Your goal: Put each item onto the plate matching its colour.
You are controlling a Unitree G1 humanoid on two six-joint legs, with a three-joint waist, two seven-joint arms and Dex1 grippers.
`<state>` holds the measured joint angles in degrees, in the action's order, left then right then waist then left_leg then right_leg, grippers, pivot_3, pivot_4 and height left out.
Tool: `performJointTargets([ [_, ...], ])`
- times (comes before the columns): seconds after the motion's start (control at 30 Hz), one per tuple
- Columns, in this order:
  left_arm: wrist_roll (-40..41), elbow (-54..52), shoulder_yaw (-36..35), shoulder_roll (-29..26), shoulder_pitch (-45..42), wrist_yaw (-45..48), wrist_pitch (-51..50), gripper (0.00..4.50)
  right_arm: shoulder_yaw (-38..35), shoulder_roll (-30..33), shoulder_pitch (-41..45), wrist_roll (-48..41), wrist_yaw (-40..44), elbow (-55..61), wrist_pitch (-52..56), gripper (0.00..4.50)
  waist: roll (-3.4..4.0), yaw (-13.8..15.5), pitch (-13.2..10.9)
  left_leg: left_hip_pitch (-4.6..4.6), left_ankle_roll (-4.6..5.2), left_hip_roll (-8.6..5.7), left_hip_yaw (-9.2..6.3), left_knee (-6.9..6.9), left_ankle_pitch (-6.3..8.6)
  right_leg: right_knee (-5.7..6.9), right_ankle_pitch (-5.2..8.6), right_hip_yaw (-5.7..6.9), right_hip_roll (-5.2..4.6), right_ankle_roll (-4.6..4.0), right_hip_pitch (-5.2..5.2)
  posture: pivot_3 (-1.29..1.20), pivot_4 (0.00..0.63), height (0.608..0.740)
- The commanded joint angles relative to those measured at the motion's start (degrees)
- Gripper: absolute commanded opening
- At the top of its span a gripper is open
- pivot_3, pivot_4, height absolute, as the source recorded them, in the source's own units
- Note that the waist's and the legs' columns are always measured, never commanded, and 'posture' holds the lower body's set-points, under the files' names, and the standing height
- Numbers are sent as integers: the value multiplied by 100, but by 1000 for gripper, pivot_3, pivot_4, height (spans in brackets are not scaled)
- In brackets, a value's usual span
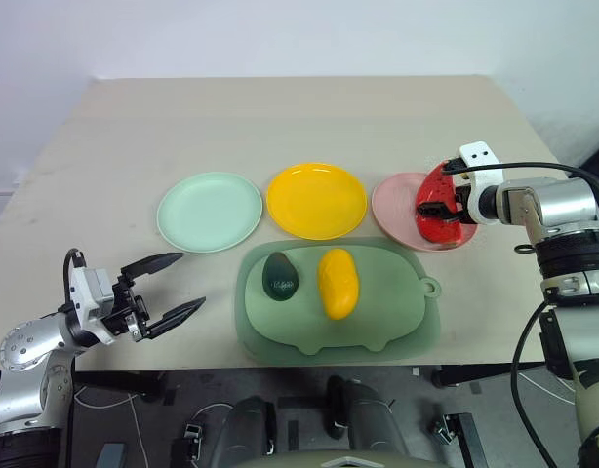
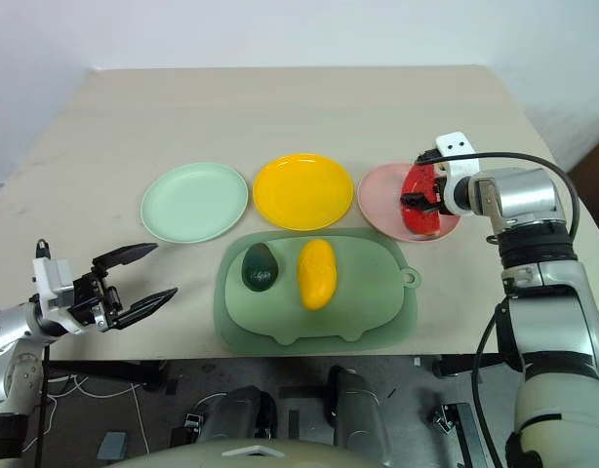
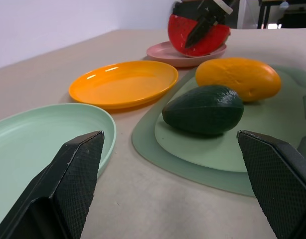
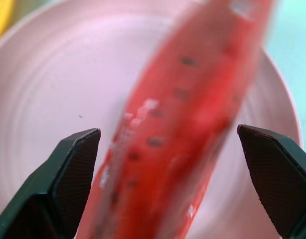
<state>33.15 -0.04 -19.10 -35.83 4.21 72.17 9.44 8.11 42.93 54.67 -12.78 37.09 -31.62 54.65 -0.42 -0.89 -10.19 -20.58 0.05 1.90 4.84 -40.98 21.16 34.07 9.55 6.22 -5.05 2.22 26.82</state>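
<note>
A: Where is the watermelon wedge (image 1: 441,203)?
B: At the right of the frame, on the pink plate (image 1: 395,202), between the spread fingers of the right end effector (image 1: 443,202), which do not clasp it.
A: The other items?
B: The avocado (image 1: 280,276) and mango (image 1: 338,283) lie side by side on the pale green board (image 1: 397,317) at lower centre, below the yellow plate (image 1: 316,201); the mint plate (image 1: 209,212) sits left of it.
A: The left end effector (image 1: 172,289)?
B: Wide open, holding nothing, lower left over the tabletop (image 1: 280,117).
</note>
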Motion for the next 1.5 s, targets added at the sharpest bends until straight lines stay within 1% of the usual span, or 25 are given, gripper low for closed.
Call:
performJointTargets([
  [0.03, 53, -74, -93, -29, 62, 43, 118, 4500, -149, 307, 261, 104, 274, 391, -32, 4453, 5, 4, -3, 0, 0, 0, 0, 0, 0, 0, 0, 0, 0, 0, 0, 0, 150, 733],
  [0.17, 56, -37, -153, -38, 157, 87, 184, 4500, -483, 721, 285, -190, 616, 1325, 543, 4453, 32, 24, -19, -11, 1, -1, -3, 0, 0, 0, 0, 0, -6, 1, 8, 0, 150, 733],
  [0.3, 43, 36, -156, -22, 181, 83, 267, 4500, -914, 1045, 25, -855, 857, 2930, 1745, 4453, 33, 22, -19, -42, 0, 1, -4, -2, 0, 5, -1, 1, -3, 0, 40, 0, 150, 733],
  [0.37, 38, 72, -151, -19, 173, 90, 291, 4500, -1045, 1066, -86, -1091, 829, 3493, 2213, 4453, 33, 5, -18, -51, -1, 3, -8, -5, -1, 5, -1, 3, 0, -1, 45, 0, 150, 733],
  [0.43, 3, 167, -140, -18, 140, 112, 355, 4500, -1298, 757, -172, -1509, 719, 4367, 3129, 4453, 33, 3, -18, -50, -1, 4, -7, -6, -1, 4, -1, 3, -1, 0, 45, 0, 150, 733],
  [0.5, -2, 245, -125, -14, 106, 124, 406, 4500, -1483, 375, -296, -1885, 520, 4979, 3676, 4453, 33, -1, -18, -50, -1, 5, -7, -7, -1, 5, -1, 3, -2, -1, 46, 0, 150, 733],
  [0.63, -44, 440, -44, -6, 10, 198, 522, 4500, -1537, -487, -780, -2846, -388, 5602, 3785, 4453, 30, 26, -16, -58, -2, 4, -14, -12, -1, 6, -2, 8, -2, -1, 46, 0, 150, 733],
  [0.83, -38, 532, -24, 0, 31, 275, 612, 4500, -1281, -1060, -1498, -4009, -2126, 5845, 3785, 4453, 27, 19, -15, -73, 0, -8, -19, -22, -1, 4, -4, 16, -15, 2, 46, 0, 150, 733],
  [1.07, -12, 408, -43, 17, 209, 264, 595, 4500, -1175, -1115, -1813, -5128, -3602, 5749, 3785, 4453, 27, 7, -15, -66, -1, -6, -20, -21, -1, 5, -3, 15, -4, 1, 45, 0, 150, 733],
  [1.13, 4, 373, -43, 23, 232, 253, 587, 4500, -1209, -1335, -1944, -5521, -4158, 5547, 3785, 4453, 22, 9, -12, -67, -1, -4, -20, -21, -1, 5, -3, 15, -4, 1, 45, 0, 150, 733],
  [1.23, -19, 348, -31, 0, 265, 268, 587, 4500, -1229, -1517, -2024, -6073, -4800, 5341, 3785, 4453, 20, 9, -9, -63, -1, -4, -21, -21, -1, 5, -3, 14, -3, 1, 39, 0, 150, 733],
  [1.33, -15, 321, 4, 12, 277, 289, 577, 4500, -1271, -1907, -2025, -6582, -5517, 5038, 3785, 4453, 19, 16, -9, -63, 0, -4, -21, -21, -1, 5, -3, 14, -5, 1, 38, 0, 150, 733],
  [1.5, 103, 190, 88, 118, 239, 302, 501, 4500, -1119, -2174, -1946, -7028, -6260, 4799, 3785, 4453, 21, 19, -9, -65, 0, -3, -22, -21, -1, 5, -3, 14, -5, 1, 39, 0, 150, 733],
])
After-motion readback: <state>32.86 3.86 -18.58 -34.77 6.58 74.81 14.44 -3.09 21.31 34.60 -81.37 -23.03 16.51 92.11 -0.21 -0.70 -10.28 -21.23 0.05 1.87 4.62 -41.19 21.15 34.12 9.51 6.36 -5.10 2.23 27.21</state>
